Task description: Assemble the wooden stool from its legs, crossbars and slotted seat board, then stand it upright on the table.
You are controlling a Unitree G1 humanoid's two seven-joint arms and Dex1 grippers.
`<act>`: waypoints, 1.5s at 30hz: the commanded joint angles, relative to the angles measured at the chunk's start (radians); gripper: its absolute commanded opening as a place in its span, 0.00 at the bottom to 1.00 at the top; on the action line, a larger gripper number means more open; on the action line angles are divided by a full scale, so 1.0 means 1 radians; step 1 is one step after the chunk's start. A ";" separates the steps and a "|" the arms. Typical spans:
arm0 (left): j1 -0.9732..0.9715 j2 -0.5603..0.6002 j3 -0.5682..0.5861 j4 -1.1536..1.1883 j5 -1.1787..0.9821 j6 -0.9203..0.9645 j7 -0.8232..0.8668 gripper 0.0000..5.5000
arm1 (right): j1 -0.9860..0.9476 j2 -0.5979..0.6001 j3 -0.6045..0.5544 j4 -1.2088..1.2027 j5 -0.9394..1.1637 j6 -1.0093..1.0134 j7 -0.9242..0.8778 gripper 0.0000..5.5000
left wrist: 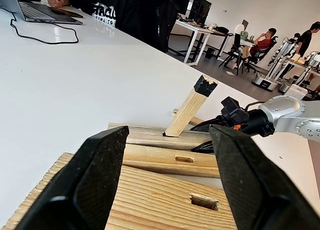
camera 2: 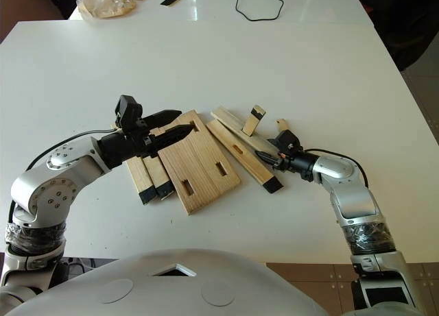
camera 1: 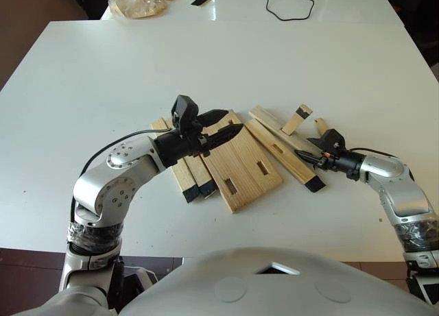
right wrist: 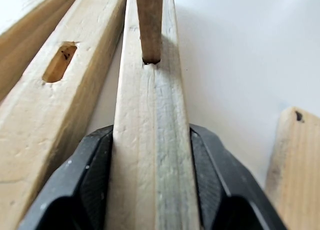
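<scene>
Right wrist view: right pincer [right wrist: 150, 176] clamps pale slotted wooden leg [right wrist: 150, 105]; left pincer [camera 1: 228, 123] gapes, empty; a jolt may unseat the black-tipped crossbar [left wrist: 189, 110].

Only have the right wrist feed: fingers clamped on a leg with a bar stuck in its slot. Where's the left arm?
Observer: The left gripper hangs over the far end of the seat board, fingers open, holding nothing.
Operator: Is my bar seated square?
Observer: No. The crossbar leans at a slant out of the leg that the right gripper holds.
Operator: Other legs?
Observer: Two more legs lie side by side left of the board, black tips toward the robot.
</scene>
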 commanded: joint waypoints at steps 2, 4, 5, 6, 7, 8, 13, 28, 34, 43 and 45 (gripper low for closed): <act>-0.016 0.012 0.017 0.012 0.006 0.003 0.004 0.55 | 0.021 0.037 -0.058 -0.021 0.066 0.089 -0.018 0.37; -0.029 0.004 0.034 0.020 0.007 -0.008 0.014 0.55 | -0.008 0.062 -0.135 -0.088 0.178 0.137 -0.013 0.37; -0.050 -0.007 0.050 0.038 0.005 -0.012 0.030 0.55 | -0.024 0.076 -0.178 -0.128 0.252 0.177 -0.012 0.37; -0.078 -0.020 0.070 0.061 -0.001 -0.012 0.049 0.55 | -0.037 0.086 -0.217 -0.170 0.327 0.221 -0.009 0.37; -0.104 -0.031 0.087 0.080 -0.013 -0.013 0.059 0.55 | -0.046 0.090 -0.250 -0.214 0.401 0.264 -0.002 0.37; -0.125 -0.038 0.104 0.089 -0.034 -0.012 0.059 0.55 | -0.054 0.085 -0.277 -0.261 0.481 0.310 0.012 0.37; -0.184 -0.074 0.135 0.055 -0.250 0.050 0.021 0.55 | -0.092 0.037 -0.357 -0.432 0.832 0.463 0.100 0.37; -0.227 -0.030 0.068 -0.031 -0.494 0.089 -0.039 0.65 | -0.206 -0.078 -0.285 -0.441 0.997 0.562 0.254 0.37; -0.219 -0.015 0.036 -0.064 -0.512 0.088 -0.068 0.65 | -0.193 -0.092 -0.223 -0.407 0.899 0.523 0.319 0.37; -0.197 0.031 0.007 -0.091 -0.500 0.080 -0.139 0.49 | -0.160 -0.124 -0.170 -0.395 0.752 0.441 0.400 0.37; -0.195 0.038 0.003 -0.090 -0.492 0.075 -0.153 0.44 | -0.159 -0.132 -0.159 -0.394 0.728 0.424 0.412 0.37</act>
